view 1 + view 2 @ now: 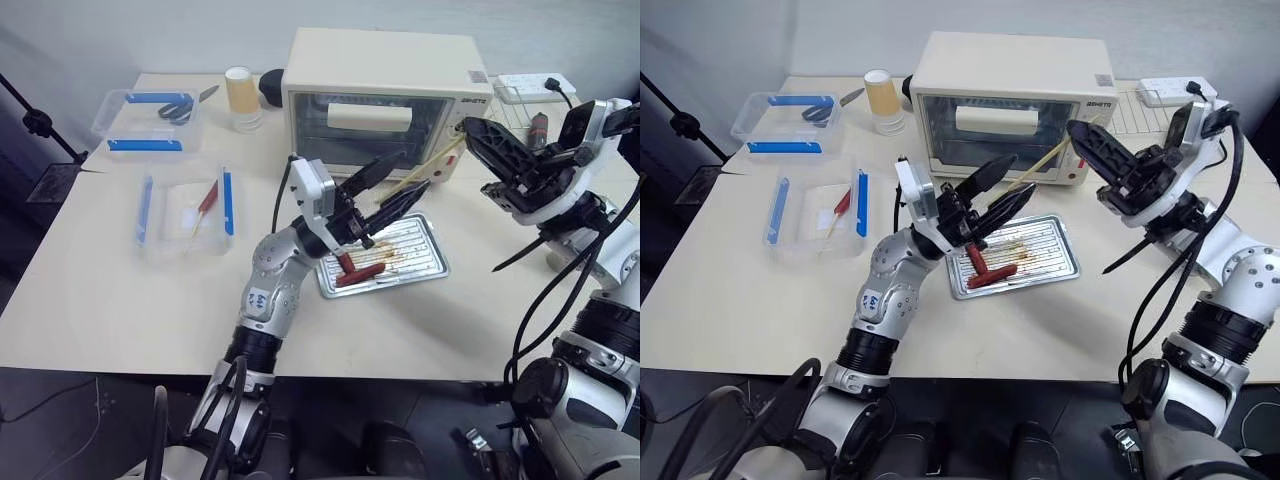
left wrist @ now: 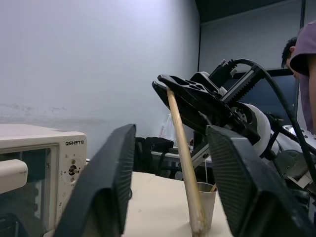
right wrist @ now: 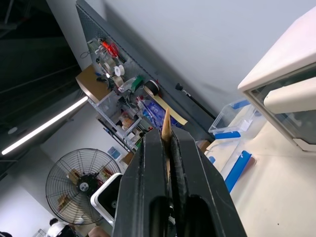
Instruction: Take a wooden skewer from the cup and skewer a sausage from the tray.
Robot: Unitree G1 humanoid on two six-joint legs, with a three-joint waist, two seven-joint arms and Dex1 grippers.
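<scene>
Right end effector [image 1: 478, 135], seen from the left eye, hangs over the bench [image 1: 100, 300] in front of a cream toaster oven [image 1: 380, 95]. Its black fingers are clenched on the wooden skewer [image 1: 432, 162], which slants down and leftward toward the left end effector [image 1: 392, 192]. That left end effector hovers well above the tray [image 1: 425, 262] with its two fingers spread to either side of the skewer's lower end; whether they touch it cannot be told. Two sausages lie in the near left part of the tray; one sausage [image 1: 358, 275] is a slim reddish-brown stick. Further left sit two clear boxes with blue clips, and a yellow-orange cup [image 1: 240, 98] stands beside the oven.

From the right eye the same layout shows.

From the left wrist, the skewer rises between this end effector's parted fingers [image 2: 106, 187], apart from both as far as can be seen. Its upper end is pinched in the other arm's black fingers. The cup [image 2: 206, 203], small and grey-tan, stands on the bench behind the stick.

From the right wrist, two fingers [image 3: 148, 187] press together with the skewer's pointed tip poking out between them.
</scene>
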